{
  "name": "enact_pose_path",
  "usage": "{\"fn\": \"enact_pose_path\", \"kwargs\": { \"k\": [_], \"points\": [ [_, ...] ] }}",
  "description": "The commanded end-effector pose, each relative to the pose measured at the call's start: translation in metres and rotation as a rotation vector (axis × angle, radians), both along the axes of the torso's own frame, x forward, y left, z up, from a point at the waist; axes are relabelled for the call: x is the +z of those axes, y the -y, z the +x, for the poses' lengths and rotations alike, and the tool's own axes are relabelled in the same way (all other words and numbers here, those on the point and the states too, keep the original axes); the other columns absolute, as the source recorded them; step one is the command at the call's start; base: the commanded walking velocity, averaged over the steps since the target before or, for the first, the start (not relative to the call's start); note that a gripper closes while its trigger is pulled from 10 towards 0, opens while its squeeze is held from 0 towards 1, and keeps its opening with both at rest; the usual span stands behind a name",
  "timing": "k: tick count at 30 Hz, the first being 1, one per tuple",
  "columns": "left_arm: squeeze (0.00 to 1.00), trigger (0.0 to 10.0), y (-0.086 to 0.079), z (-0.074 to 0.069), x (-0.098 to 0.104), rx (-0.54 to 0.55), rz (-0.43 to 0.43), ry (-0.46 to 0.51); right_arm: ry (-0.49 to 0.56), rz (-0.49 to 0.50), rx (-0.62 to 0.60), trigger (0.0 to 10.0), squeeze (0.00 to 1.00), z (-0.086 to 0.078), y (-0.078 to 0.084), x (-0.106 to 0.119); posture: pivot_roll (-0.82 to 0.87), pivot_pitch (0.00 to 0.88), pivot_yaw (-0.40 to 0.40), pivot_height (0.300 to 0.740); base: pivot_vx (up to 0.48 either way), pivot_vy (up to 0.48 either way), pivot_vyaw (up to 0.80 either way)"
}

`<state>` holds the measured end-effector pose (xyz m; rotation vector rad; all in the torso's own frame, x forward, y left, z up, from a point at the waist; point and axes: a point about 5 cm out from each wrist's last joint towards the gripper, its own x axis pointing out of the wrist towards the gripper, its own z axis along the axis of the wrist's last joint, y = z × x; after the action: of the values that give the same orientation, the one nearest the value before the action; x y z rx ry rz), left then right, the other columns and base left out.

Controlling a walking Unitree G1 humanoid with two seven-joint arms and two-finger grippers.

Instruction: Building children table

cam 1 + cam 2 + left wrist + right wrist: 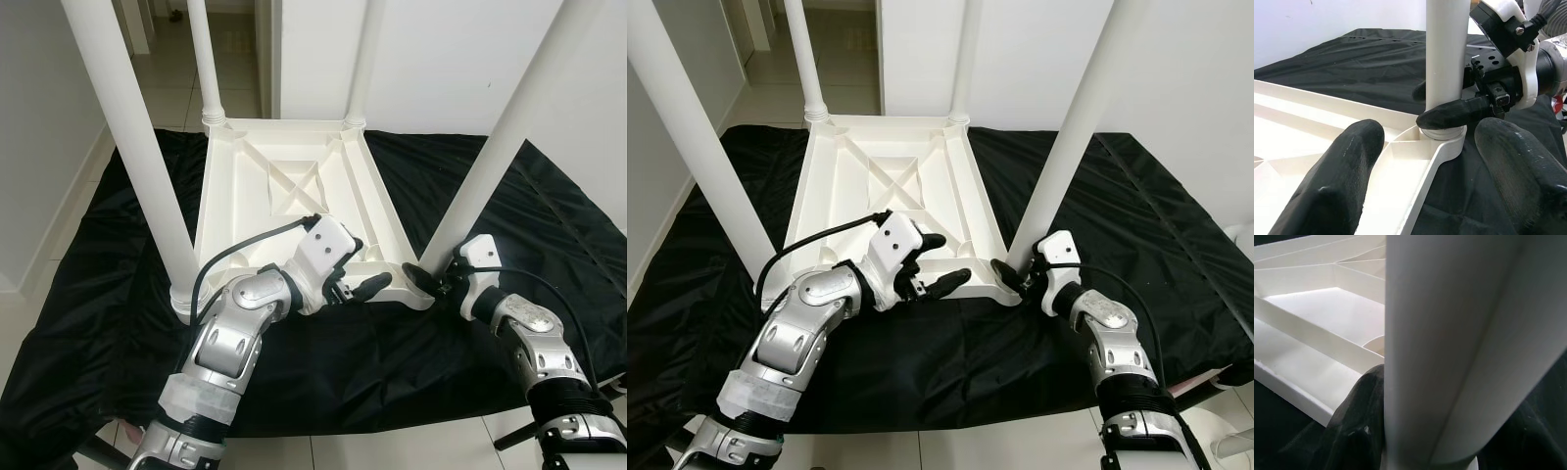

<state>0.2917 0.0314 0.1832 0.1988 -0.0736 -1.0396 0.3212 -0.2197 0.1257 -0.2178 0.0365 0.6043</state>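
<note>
1. Children's table [294, 186], white plastic, lies upside down on a black sheet [549, 215] spread over a raised work table [59, 225]; its ribbed underside faces up, with a crossed brace in the middle panel.
2. Four round white legs stand up from its corners.
3. Right hand [1019, 276] is closed around the base of the near right leg [1068, 137], one black finger on each side of it just above the corner socket; the right wrist view shows a finger [1359, 426] pressed against the leg.
4. Left hand [939, 264] hovers over the table's near edge, just beside the right hand, fingers spread apart and holding nothing.
5. Near left leg [137, 147] stands on the far side of the left arm.
</note>
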Motion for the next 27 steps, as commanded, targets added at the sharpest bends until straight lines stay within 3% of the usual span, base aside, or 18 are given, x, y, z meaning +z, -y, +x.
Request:
{"fn": "enact_pose_path", "kwargs": {
  "k": [1,4,5,6,7,10,18,21,23,27],
  "points": [
    [0.00,10.0,0.000,0.005,0.001,0.080,-0.015,0.006,-0.031,-0.020,0.019,0.0,0.00,-0.005,-0.005,-0.010,-0.04,0.000,-0.022,0.740,0.000,0.000,0.00],
    [0.00,10.0,0.000,0.005,0.001,0.079,-0.016,0.006,-0.032,-0.014,0.016,0.0,0.00,-0.005,-0.005,-0.010,-0.04,0.000,-0.022,0.740,0.000,0.000,0.00],
    [0.00,10.0,0.000,0.005,0.001,0.079,-0.015,0.006,-0.030,-0.010,0.014,7.7,0.00,-0.005,-0.005,-0.010,-0.05,0.000,-0.023,0.740,0.000,0.000,0.00],
    [0.00,10.0,0.000,0.005,0.001,0.079,-0.015,0.006,-0.030,-0.010,0.014,7.7,0.00,-0.005,-0.005,-0.010,-0.05,0.000,-0.023,0.740,0.000,0.000,0.00],
    [0.00,10.0,0.000,0.005,0.001,0.079,-0.015,0.006,-0.030,0.007,-0.010,10.0,0.00,-0.006,-0.006,-0.010,-0.05,0.000,-0.023,0.740,0.000,0.000,0.00],
    [0.00,10.0,0.000,0.004,0.001,0.079,-0.015,0.004,-0.022,0.036,-0.140,10.0,0.00,-0.005,-0.008,-0.010,-0.05,0.000,-0.024,0.740,0.000,0.000,0.00],
    [0.00,10.0,-0.001,0.003,-0.001,0.076,-0.011,-0.001,0.012,0.090,-0.307,10.0,0.00,-0.008,-0.023,-0.007,-0.06,0.004,-0.024,0.740,0.000,0.000,0.00],
    [0.00,10.0,0.000,0.003,-0.001,0.074,-0.013,-0.003,0.009,0.151,-0.408,10.0,0.00,-0.012,-0.036,-0.007,-0.06,0.006,-0.024,0.740,0.000,0.000,0.00],
    [0.00,10.0,0.002,0.003,-0.001,0.070,-0.017,-0.003,0.008,0.223,-0.545,10.0,0.00,-0.019,-0.061,-0.007,-0.07,0.006,-0.026,0.740,0.000,0.000,0.00],
    [0.00,10.0,0.002,0.003,0.000,0.069,-0.019,-0.003,0.001,0.250,-0.594,10.0,0.00,-0.019,-0.075,-0.006,-0.07,0.006,-0.028,0.740,0.000,0.000,0.00]
  ]
}}
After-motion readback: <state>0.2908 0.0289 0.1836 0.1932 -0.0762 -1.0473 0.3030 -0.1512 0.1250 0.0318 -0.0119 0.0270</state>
